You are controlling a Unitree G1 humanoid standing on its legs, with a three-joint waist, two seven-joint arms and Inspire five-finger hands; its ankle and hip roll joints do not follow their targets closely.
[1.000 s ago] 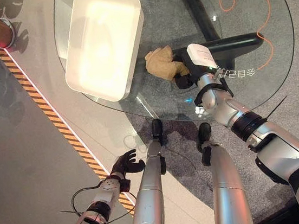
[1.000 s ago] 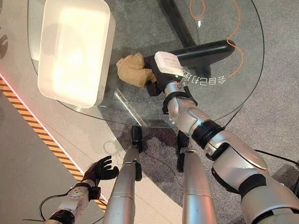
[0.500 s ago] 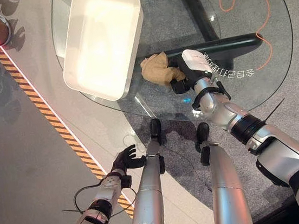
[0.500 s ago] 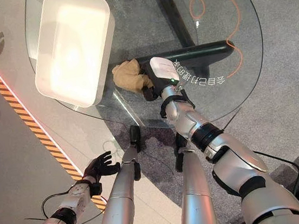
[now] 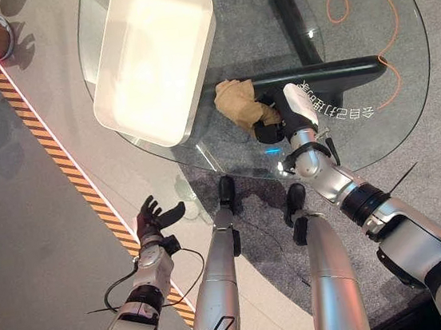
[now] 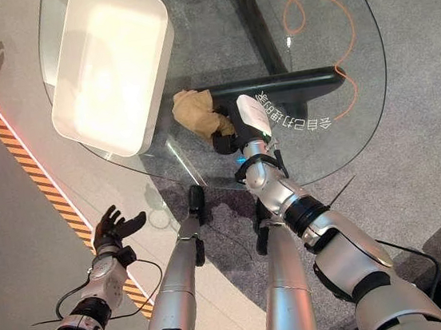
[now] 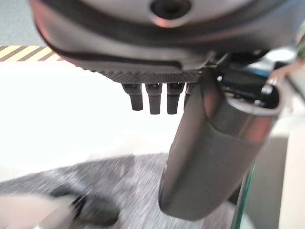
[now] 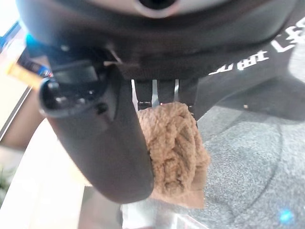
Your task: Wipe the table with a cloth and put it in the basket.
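Gripping the tan cloth in the right hand, thumb and fingers curled round a bunched fold, as seen in the right wrist view. Lay bunched on the glass table, at about 5 o'clock of the white basket, near its corner but apart from its wall. Reached in from 5 o'clock across the near table edge, with the white-backed hand at the 4 o'clock side of the cloth.

Compared with half a second before: sat slightly farther toward 3 o'clock from the basket, cloth and hand together, after having been drawn closer to the basket in the frame before that. Turned the wrist as well, so that the white cover showed narrower and pointed more toward 12 o'clock. Kept the same hold on the cloth throughout.

Lifted and spread the left hand low at 7 o'clock, off the table and over the floor by the striped tape; wrist turned but fingers no more spread than a second before, holding nothing.
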